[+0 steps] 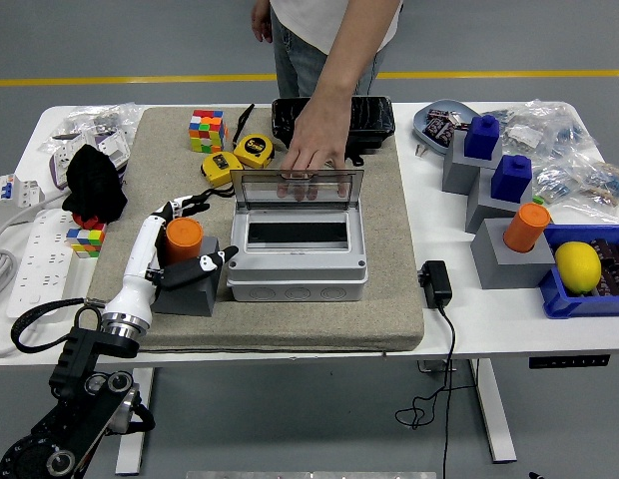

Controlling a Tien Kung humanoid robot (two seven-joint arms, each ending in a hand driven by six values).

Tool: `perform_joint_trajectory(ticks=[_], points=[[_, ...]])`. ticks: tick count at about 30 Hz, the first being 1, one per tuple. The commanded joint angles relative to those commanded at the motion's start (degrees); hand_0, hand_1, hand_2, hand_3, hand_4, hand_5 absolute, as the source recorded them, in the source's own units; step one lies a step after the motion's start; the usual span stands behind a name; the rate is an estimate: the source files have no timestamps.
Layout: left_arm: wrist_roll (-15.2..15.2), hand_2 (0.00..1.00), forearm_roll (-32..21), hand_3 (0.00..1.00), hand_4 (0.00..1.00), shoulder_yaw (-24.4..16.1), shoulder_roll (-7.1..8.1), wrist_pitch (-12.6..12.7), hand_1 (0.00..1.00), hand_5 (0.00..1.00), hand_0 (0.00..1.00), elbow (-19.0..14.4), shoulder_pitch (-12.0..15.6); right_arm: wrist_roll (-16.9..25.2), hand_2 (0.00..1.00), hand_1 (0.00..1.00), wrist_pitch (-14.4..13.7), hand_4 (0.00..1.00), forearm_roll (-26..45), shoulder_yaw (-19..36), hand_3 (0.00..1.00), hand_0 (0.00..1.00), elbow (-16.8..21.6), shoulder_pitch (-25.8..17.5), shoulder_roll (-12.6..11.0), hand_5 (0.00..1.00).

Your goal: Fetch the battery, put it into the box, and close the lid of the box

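At lower left, the fetch step is judged in hand: the left hand (pixel 180 237), fingers part-curled around the orange battery (pixel 183 238), must close and lift it toward the open box (pixel 298 261) at centre.

— What does the robot's left arm (pixel 90 369) look like?
— The lower part is black, built of chunky links with round joint housings near the bottom corner. A black cable loops out beside it. Above that sits a silvery metal ring at the wrist, then a smooth white forearm shell.

— And the left hand (pixel 175 235)?
— It has a white palm shell and slim fingers (pixel 190 208) in black with pale segments. The thumb tip is black with white marks.

— The person (pixel 324 60) at the far side?
— They wear a light short-sleeved shirt over blue jeans; the arm reaching over the table is bare.
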Motion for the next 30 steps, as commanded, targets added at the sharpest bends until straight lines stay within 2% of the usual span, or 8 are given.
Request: perform_joint_trajectory(ticks=[5, 11, 12, 17, 18, 23, 24, 30], points=[[-0.02, 0.637, -0.16, 0.656, 0.998, 0.16, -0.03, 0.31, 0.735, 0.091, 0.612, 0.13, 0.02, -0.01, 0.574, 0.545, 0.0, 0.942, -0.04, 0.04, 0.533, 0.61, 0.0, -0.04, -0.01, 0.728], [-0.21, 0.585, -0.39, 0.621, 0.998, 0.21, -0.11, 1.1, 0.673, 0.086, 0.519, 0.24, -0.05, -0.01, 0.574, 0.545, 0.0, 0.942, -0.04, 0.03, 0.532, 0.609, 0.0, -0.01, -0.04, 0.728], [-0.22, 0.506, -0.39, 0.54, 0.998, 0.15, -0.14, 1.21, 0.619, 0.062, 0.406, 0.27, -0.08, 0.0, 0.574, 0.544, 0.0, 0.942, 0.0, -0.01, 0.533, 0.609, 0.0, 0.01, -0.05, 0.728], [-0.08, 0.506, -0.1, 0.54, 0.998, 0.11, -0.11, 1.76, 0.619, 0.062, 0.406, 0.34, -0.2, 0.01, 0.574, 0.544, -0.02, 0.942, -0.02, 0.05, 0.533, 0.609, 0.0, 0.08, -0.05, 0.728], [-0.05, 0.398, -0.03, 0.405, 0.998, 0.11, -0.12, 1.79, 0.512, 0.034, 0.302, 0.35, -0.21, 0.01, 0.574, 0.545, -0.02, 0.942, -0.04, 0.09, 0.531, 0.608, 0.0, 0.08, -0.05, 0.728], [-0.03, 0.398, 0.11, 0.405, 0.998, 0.32, -0.15, 2.08, 0.512, 0.034, 0.302, 0.48, -0.17, 0.01, 0.574, 0.545, -0.02, 0.942, -0.07, 0.2, 0.531, 0.608, 0.0, 0.02, -0.02, 0.728], [-0.06, 0.347, 0.09, 0.346, 0.998, 0.37, -0.15, 2.15, 0.405, 0.026, 0.258, 0.5, -0.17, 0.01, 0.574, 0.545, -0.02, 0.942, -0.09, 0.24, 0.533, 0.61, 0.0, 0.02, -0.02, 0.728], [-0.27, 0.317, 0.07, 0.301, 0.998, 0.56, -0.2, 2.68, 0.353, 0.019, 0.237, 0.62, -0.18, 0.06, 0.573, 0.545, -0.01, 0.942, -0.13, 0.39, 0.532, 0.606, 0.0, 0.03, -0.03, 0.728]])
